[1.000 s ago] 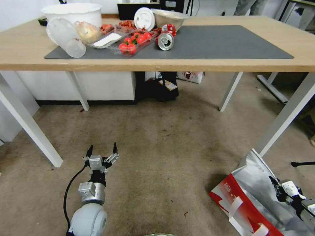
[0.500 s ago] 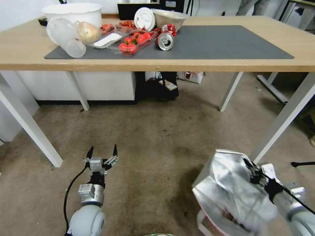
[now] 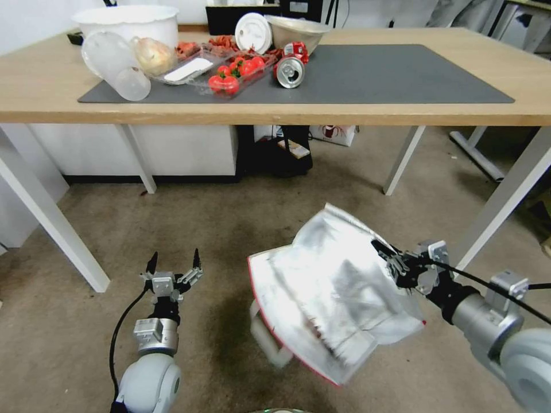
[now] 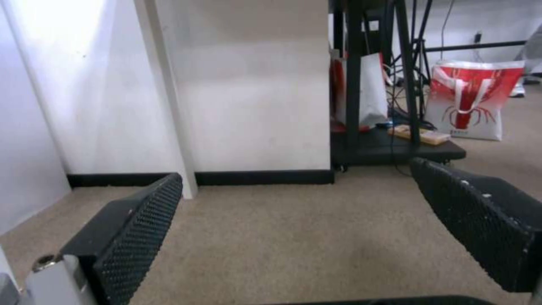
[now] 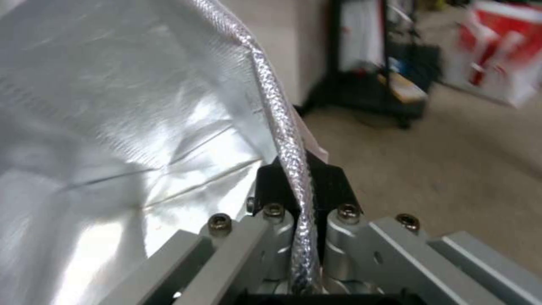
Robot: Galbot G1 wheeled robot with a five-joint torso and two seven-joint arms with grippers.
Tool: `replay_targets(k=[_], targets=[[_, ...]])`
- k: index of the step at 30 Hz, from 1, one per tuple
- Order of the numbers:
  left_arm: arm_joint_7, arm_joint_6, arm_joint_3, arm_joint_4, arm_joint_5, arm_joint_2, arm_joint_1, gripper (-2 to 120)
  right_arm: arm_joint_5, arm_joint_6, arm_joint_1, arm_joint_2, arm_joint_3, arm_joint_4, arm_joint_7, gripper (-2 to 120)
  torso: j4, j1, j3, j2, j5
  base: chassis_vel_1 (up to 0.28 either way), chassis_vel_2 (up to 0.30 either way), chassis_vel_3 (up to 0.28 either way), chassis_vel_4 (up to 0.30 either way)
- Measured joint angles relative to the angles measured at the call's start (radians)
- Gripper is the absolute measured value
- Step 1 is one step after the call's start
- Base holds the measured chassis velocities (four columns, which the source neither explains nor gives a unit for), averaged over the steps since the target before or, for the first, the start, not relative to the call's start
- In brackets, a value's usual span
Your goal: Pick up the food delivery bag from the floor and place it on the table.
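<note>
The right gripper (image 3: 385, 256) has its jaws clamped on the rim of the food delivery bag (image 3: 333, 292), and the right wrist view shows the bag's textured silver edge pinched between the 2 black jaws (image 5: 296, 182). The bag hangs clear of the floor (image 3: 258, 229), in front of the bench (image 3: 172, 112) and below its top. It is tipped with its open mouth toward the head camera, so the crinkled foil lining faces up; what lies inside cannot be made out. A red edge runs along the bag's lower side and a white loop handle (image 3: 265, 338) dangles beneath it.

The left gripper (image 3: 172, 265) is low over the floor, well apart from the bag, its 2 jaws spread wide with nothing between them.

On the bench, a dark grey mat (image 3: 373, 74) covers the middle. At its left end are a white bowl (image 3: 127, 23), an overturned clear plastic cup (image 3: 112, 63), a clear tray of tomatoes (image 3: 232, 71), a metal bowl (image 3: 294, 31) and a red can (image 3: 291, 67) lying on its side. The rest of the mat is bare. Another red and white bag (image 4: 471, 101) stands on the floor beyond the bench.
</note>
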Motion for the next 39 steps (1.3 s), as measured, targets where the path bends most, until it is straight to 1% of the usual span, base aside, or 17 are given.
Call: replay_targets(k=[2,3,5,6,9,10,13,19,23,24,26,27,31,32,35,36,39], targets=[[-0.003,0.0,-0.006,-0.002,-0.008,0.003,0.0,100,0.016,0.01,0.0,-0.026,0.045,0.005,-0.077,0,0.0002,0.0,0.0,0.0,-0.0001,0.0,0.0,0.0,0.0],[-0.003,0.0,-0.006,-0.002,-0.008,0.003,0.0,100,0.016,0.01,0.0,-0.026,0.045,0.005,-0.077,0,0.0002,0.0,0.0,0.0,-0.0001,0.0,0.0,0.0,0.0],[-0.004,0.0,-0.012,-0.012,-0.017,0.007,0.001,100,0.022,0.034,0.0,-0.051,0.081,0.006,-0.147,0,0.0001,0.0,0.0,0.0,-0.0001,0.0,0.0,0.0,0.0],[-0.004,0.0,-0.012,-0.012,-0.017,0.007,0.001,100,0.022,0.034,0.0,-0.051,0.081,0.006,-0.147,0,0.0001,0.0,0.0,0.0,-0.0001,0.0,0.0,0.0,0.0],[-0.007,0.008,-0.016,-0.032,-0.032,0.015,0.004,100,0.031,0.089,-0.004,-0.084,0.124,0.002,-0.244,0,0.0001,0.0,0.0,0.0,-0.0001,0.0,0.0,0.0,0.0],[-0.007,0.008,-0.016,-0.032,-0.032,0.015,0.004,100,0.031,0.089,-0.004,-0.084,0.124,0.002,-0.244,0,0.0001,0.0,0.0,0.0,-0.0001,0.0,0.0,0.0,0.0],[-0.009,0.02,-0.017,-0.054,-0.042,0.021,0.011,100,0.042,0.111,-0.006,-0.1,0.152,-0.002,-0.292,0,0.0,0.0,0.0,0.0,-0.0001,0.0,0.0,0.0,0.0],[-0.009,0.036,-0.015,-0.079,-0.059,0.026,0.034,100,0.063,0.139,-0.016,-0.11,0.169,-0.01,-0.332,0,0.0,0.0,0.0,0.0,0.0,0.0,0.0,0.0,0.0],[0.011,0.032,-0.009,-0.087,-0.068,0.027,0.052,100,0.063,0.143,-0.017,-0.113,0.169,-0.01,-0.338,0,0.0001,0.0,0.0,0.001,0.0,0.0,0.0,0.0,0.0],[0.023,0.021,-0.008,-0.086,-0.069,0.027,0.055,100,0.063,0.144,-0.016,-0.114,0.168,-0.011,-0.338,0,0.0001,0.0,0.002,0.003,-0.0001,0.0,0.0,0.0,0.0],[0.041,0.008,-0.008,-0.084,-0.07,0.027,0.06,100,0.061,0.146,-0.017,-0.115,0.166,-0.013,-0.337,0,0.0,0.0,0.009,0.011,0.0,0.0,0.0,0.0,0.0],[0.041,0.008,-0.008,-0.084,-0.07,0.027,0.06,100,0.061,0.146,-0.017,-0.115,0.166,-0.013,-0.337,0,0.0,0.0,0.009,0.011,0.0,0.0,0.0,0.0,0.0],[0.059,0.006,-0.008,-0.081,-0.069,0.027,0.063,100,0.057,0.15,-0.019,-0.116,0.166,-0.02,-0.337,0,-0.0001,0.002,0.026,0.03,-0.0001,0.0,0.0,0.0,0.0],[0.059,0.006,-0.008,-0.081,-0.069,0.027,0.063,100,0.057,0.15,-0.019,-0.116,0.166,-0.02,-0.337,0,-0.0001,0.002,0.026,0.03,-0.0001,0.0,0.0,0.0,0.0],[0.062,0.006,-0.006,-0.08,-0.068,0.027,0.063,100,0.054,0.152,-0.019,-0.118,0.165,-0.022,-0.337,0,0.0,0.002,0.044,0.048,-0.0001,0.0,0.0,0.0,0.0],[0.062,0.006,-0.006,-0.08,-0.068,0.027,0.063,100,0.054,0.152,-0.019,-0.118,0.165,-0.022,-0.337,0,0.0,0.002,0.044,0.048,-0.0001,0.0,0.0,0.0,0.0],[0.063,0.007,-0.005,-0.08,-0.068,0.028,0.06,100,0.051,0.153,-0.018,-0.121,0.162,-0.027,-0.337,0,0.0001,0.003,0.06,0.065,0.0,0.0,0.0,0.0,0.0]])
